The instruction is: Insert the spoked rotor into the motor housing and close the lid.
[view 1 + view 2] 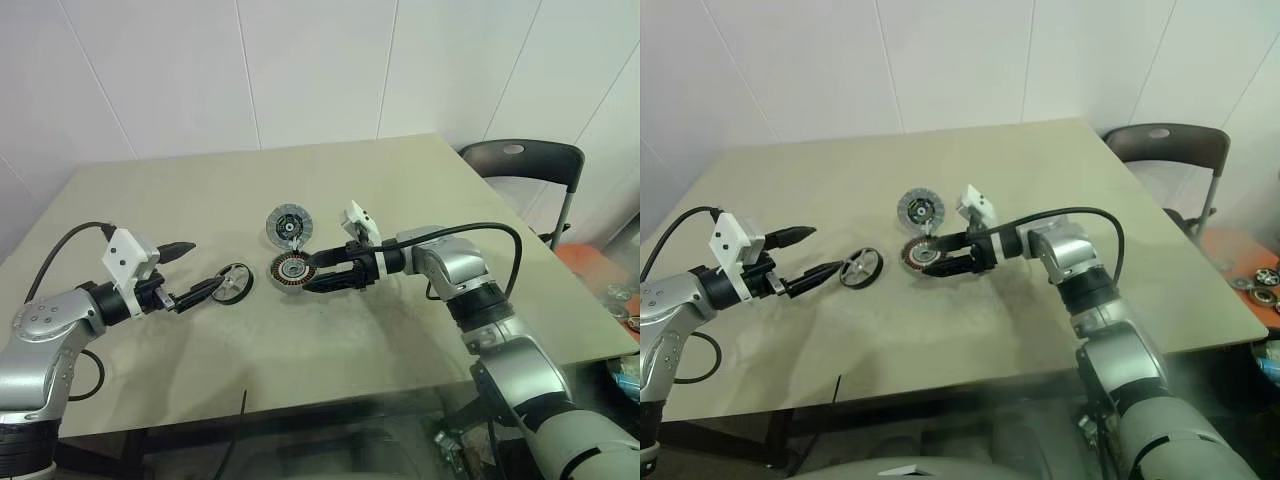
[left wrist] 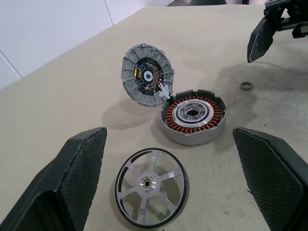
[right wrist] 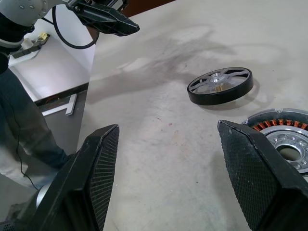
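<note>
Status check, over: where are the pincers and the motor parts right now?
Both pincers open: left pincer at spoked rotor, right pincer at motor housing. Rotor flat on table, not inserted. Lid propped open. Nothing blocking.

Desk: plain beige top, spanning the centre of the head views. Lying directly on it, near mid-frame: the spoked rotor, flat, at left; the motor housing just right of it, open face up, copper windings showing; the lid just above the housing, tilted, its lower edge touching the housing rim. A small metal ring lies apart on the bare top.
</note>
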Motion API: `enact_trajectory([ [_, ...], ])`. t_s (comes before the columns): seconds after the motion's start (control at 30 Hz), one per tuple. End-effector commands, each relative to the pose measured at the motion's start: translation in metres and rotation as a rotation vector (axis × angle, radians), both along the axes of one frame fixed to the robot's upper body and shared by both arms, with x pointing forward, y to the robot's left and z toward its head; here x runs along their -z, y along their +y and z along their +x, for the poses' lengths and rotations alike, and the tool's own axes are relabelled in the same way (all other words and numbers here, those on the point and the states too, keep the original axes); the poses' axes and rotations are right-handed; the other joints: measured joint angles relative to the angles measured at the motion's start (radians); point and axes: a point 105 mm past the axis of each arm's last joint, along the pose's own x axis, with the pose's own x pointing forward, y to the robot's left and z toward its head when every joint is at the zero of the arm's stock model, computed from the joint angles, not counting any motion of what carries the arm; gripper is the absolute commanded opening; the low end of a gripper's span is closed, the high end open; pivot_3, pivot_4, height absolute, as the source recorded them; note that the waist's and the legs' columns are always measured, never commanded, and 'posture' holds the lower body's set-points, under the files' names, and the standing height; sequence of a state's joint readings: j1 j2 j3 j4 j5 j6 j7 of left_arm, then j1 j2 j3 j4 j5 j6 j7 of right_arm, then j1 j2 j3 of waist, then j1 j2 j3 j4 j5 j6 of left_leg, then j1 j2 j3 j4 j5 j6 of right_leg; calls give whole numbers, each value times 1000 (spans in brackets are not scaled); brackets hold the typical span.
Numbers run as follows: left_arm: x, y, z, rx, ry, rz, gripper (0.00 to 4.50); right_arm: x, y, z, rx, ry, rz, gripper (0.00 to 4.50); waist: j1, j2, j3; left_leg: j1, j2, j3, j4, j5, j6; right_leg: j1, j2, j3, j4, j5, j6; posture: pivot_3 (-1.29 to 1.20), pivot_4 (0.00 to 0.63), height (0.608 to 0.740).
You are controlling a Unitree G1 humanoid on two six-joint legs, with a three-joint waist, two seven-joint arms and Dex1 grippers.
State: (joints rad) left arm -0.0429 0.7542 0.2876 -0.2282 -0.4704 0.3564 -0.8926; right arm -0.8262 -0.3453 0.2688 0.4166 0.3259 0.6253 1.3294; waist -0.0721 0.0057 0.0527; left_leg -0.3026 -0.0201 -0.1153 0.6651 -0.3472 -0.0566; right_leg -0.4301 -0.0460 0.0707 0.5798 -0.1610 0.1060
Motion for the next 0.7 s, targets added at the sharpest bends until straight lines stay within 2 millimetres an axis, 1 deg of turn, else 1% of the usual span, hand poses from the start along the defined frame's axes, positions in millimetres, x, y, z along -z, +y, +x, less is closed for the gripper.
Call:
enact_trajectory([
  [0.03, -9, 0, 0, 6, -38, 8, 4457, -12, 2, 1, -13, -47, 16, 3436, 0, 0, 0, 0, 0, 0, 0, 0, 0, 0, 0, 0, 0, 0, 0, 0, 0, 740],
  [0.7, -8, 0, 0, 10, -39, 7, 4457, -12, 2, 1, -22, -51, 4, 3436, 0, 0, 0, 0, 0, 0, 0, 0, 0, 0, 0, 0, 0, 0, 0, 0, 0, 740],
])
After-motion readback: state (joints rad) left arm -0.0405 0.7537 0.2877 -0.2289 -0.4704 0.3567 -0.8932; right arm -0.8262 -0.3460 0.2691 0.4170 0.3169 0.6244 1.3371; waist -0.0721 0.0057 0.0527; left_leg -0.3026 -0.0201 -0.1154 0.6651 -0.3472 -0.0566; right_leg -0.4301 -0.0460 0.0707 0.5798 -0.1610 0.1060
